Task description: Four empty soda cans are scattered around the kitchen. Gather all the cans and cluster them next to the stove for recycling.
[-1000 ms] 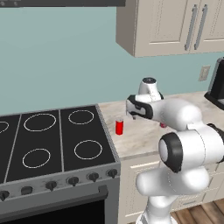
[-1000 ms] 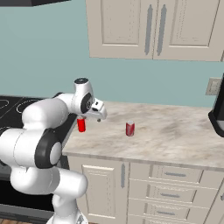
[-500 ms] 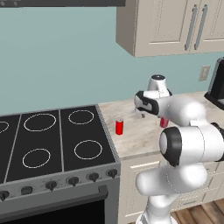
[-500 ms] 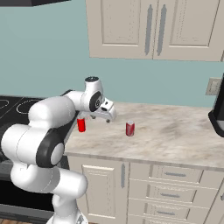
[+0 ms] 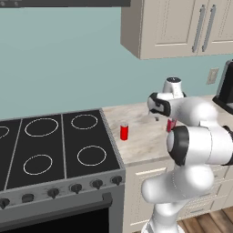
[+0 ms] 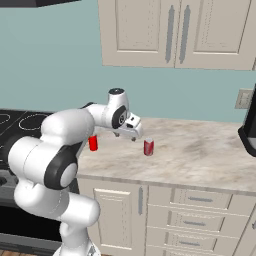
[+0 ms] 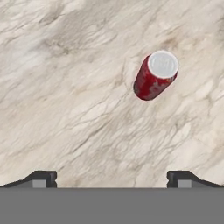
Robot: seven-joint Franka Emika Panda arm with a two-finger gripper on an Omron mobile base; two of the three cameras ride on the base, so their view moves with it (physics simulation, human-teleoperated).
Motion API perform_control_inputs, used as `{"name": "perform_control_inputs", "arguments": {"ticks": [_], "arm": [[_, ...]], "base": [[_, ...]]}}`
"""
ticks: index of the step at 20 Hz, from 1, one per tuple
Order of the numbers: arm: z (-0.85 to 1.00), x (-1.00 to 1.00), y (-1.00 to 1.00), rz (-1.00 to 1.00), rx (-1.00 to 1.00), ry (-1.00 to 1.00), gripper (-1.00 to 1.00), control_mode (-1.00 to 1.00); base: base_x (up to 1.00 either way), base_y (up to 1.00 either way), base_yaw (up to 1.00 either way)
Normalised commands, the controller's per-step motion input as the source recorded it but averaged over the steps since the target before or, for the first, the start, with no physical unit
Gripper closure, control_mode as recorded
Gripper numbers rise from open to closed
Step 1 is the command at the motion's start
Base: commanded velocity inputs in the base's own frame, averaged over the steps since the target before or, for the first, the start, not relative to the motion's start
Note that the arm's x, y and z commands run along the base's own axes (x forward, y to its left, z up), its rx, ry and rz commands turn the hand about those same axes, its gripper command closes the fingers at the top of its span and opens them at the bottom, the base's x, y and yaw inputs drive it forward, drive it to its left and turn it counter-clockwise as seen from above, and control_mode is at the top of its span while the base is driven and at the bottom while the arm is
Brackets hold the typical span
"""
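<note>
Two red cans are standing on the marbled tabletop (image 6: 200, 150) as I am swinging my gripper (image 6: 134, 136) rightward, away from the first can (image 5: 124, 131), which is sitting just beside the stove (image 5: 54, 150), and toward the second can (image 6: 148, 147) farther along. A second ago my hand was hanging over the first can; now it is hovering near the second, which is lying ahead of my fingertips (image 7: 41, 178) in the hand view. My jaws are spread fully wide and are holding nothing. One can looks placed; this next one is awaiting pickup.
</note>
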Motion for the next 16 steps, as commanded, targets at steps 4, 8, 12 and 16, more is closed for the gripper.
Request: {"name": "perform_control_inputs", "arguments": {"ticks": [4,8,12,16], "arm": [[0.00,0.08,-0.33,-0.01,0.00,0.00,-1.00,-1.00],[0.00,0.11,-0.32,0.00,0.00,0.00,-1.00,-1.00],[-0.03,0.11,-0.32,0.00,0.00,0.00,-1.00,-1.00],[-0.08,0.12,-0.24,0.00,0.00,0.00,-1.00,-1.00]], "base": [[0.00,0.00,0.00],[0.00,0.00,0.00],[0.00,0.00,0.00],[0.00,0.00,0.00]]}}
